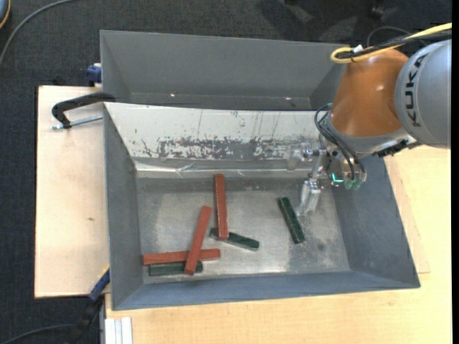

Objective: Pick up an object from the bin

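My gripper [310, 198] hangs over the right part of the bin floor, its pale fingertips just above and right of a dark green bar [291, 220] that lies slanted there. Nothing shows between the fingers. A red-brown bar [221, 206] stands lengthwise near the bin's middle, well to the left of the gripper. Another short dark green bar [239, 241] lies at that red bar's lower end.
At the front left of the bin, two more red-brown bars [197, 240] [181, 257] cross each other over a dark green bar [175, 269]. The arm with its orange cover reaches in from the upper right.
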Motion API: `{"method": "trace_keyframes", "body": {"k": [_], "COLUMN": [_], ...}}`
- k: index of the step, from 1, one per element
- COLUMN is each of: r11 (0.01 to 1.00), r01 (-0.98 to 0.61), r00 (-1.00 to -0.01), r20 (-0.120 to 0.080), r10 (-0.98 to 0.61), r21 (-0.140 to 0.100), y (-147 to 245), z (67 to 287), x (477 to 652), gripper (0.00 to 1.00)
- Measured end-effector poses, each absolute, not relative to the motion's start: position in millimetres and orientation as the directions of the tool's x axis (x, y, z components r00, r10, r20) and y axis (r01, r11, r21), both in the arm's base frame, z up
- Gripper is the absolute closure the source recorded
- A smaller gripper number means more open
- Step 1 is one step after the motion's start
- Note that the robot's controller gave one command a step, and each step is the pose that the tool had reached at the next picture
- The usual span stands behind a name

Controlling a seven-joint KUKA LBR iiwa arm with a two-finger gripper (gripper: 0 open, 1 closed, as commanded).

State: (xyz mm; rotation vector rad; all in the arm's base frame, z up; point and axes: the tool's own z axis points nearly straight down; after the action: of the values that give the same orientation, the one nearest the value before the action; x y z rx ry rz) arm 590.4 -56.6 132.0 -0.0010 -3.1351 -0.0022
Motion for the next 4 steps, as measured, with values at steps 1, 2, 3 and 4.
{"method": "trace_keyframes", "body": {"k": [1,2,3,4], "r11": [0.916,0.599,0.647,-0.041], "r01": [-0.400,-0.800,-0.762,-0.999], "r00": [-0.916,-0.599,-0.647,0.041], "r20": [0.004,0.001,-0.010,-0.001], "r10": [-0.400,-0.800,-0.762,-0.999], "r21": [0.004,-0.001,-0.004,-0.005], "y": [-28.3,-103.4,-54.4,-102.9], "z": [68.6,84.4,88.9,105.8], "x": [563.7,527.2,563.1,549.3], "gripper": [0.00,0.00,0.00,0.00]}}
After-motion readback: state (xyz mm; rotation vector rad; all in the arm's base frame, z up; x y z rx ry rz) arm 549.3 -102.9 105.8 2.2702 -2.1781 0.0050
